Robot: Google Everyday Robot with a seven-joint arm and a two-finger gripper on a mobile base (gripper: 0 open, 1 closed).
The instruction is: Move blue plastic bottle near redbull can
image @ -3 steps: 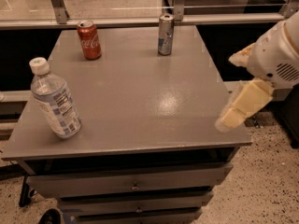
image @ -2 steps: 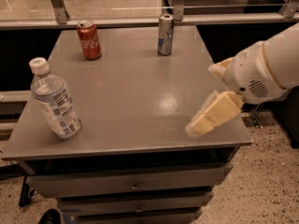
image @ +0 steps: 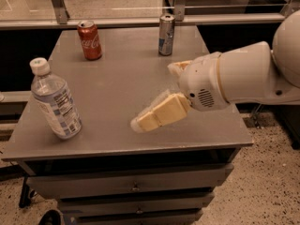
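The blue plastic bottle (image: 55, 106) stands upright at the front left of the grey table (image: 117, 69); it is clear, with a white cap and a pale label. The redbull can (image: 166, 34), slim and silver with blue patches, stands at the back of the table, right of centre. My gripper (image: 152, 97) hangs over the front middle of the table on a white arm that comes in from the right. It is open and empty, with its cream fingers (image: 161, 112) pointing left toward the bottle. It is well right of the bottle and in front of the redbull can.
A red Coca-Cola can (image: 89, 40) stands at the back left of the table. A metal rail (image: 140, 20) and glass run behind the table's far edge. Drawers (image: 136, 186) sit below the tabletop. Speckled floor lies to the right.
My gripper and arm have moved left from beyond the table's right edge to over its front middle, closer to the bottle. The bottle and both cans have not moved.
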